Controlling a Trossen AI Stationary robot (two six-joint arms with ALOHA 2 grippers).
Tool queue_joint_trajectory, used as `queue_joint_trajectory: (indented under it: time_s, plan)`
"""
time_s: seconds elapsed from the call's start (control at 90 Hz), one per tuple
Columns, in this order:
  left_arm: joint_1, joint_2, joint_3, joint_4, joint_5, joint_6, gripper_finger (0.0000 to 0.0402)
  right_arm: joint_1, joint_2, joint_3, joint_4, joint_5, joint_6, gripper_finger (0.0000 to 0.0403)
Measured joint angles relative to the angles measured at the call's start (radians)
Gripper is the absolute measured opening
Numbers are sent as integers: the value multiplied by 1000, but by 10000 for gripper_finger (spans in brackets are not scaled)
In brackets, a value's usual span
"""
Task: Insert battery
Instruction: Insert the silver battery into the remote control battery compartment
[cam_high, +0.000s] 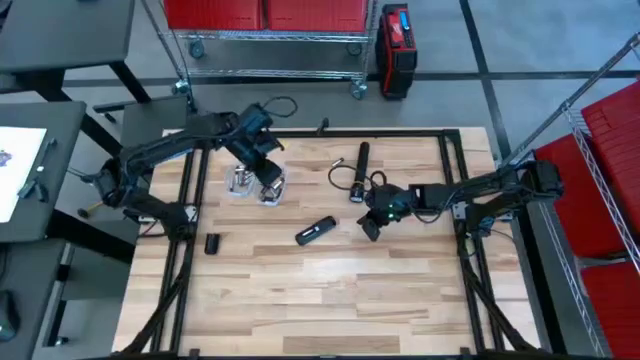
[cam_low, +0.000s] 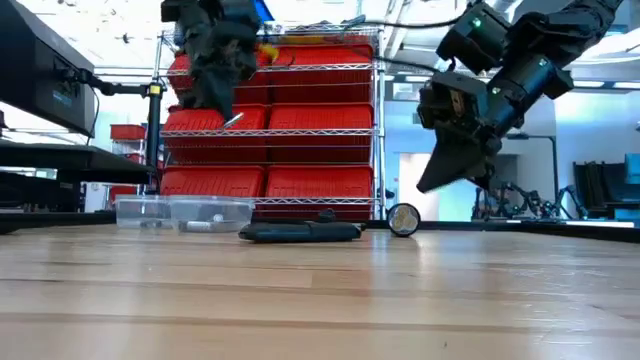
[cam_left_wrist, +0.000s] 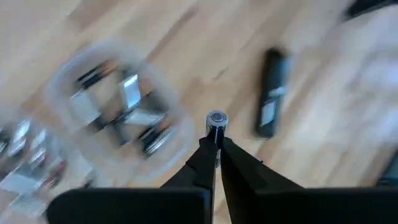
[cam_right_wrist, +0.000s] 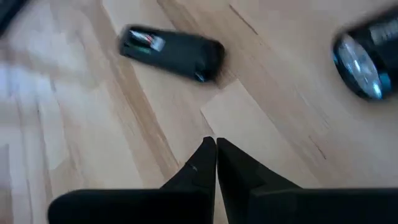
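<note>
Left hand (cam_left_wrist: 216, 144) raised above clear containers (cam_high: 256, 184) at bench (cam_high: 330, 300) 10 o'clock, clenched on battery (cam_left_wrist: 216, 122). Right hand (cam_right_wrist: 215, 155) empty, fingers pressed together, hanging above bench centre. Remote (cam_high: 316, 231) just toward 9 o'clock of it; flashlight (cam_high: 360, 170) at 12.

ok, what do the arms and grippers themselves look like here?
Both arms are dark, near black, built from jointed links. Black cables loop off the left arm and lie beside the right arm. The right arm shows a green light near its wrist. The left gripper and right gripper each end in two tapering dark fingers.
</note>
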Motion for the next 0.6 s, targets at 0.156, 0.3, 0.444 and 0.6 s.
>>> queue_joint_trajectory:
  time_s: [0.156, 0.3, 0.444, 0.6]
  plan:
    - [-97, 0, 23, 277, 36, -90, 0, -40, -50, 67, 102, -2, -146, 4]
    - [-173, 2, 25, 577, 34, -98, 0, -88, -67, 173, 103, -2, -284, 4]
    - [-223, 10, 26, 776, 17, -86, 0, -145, -66, 272, 114, -52, -293, 6]
    - [-237, 6, 26, 802, -10, -71, 0, -169, -66, 335, 131, -169, -279, 43]
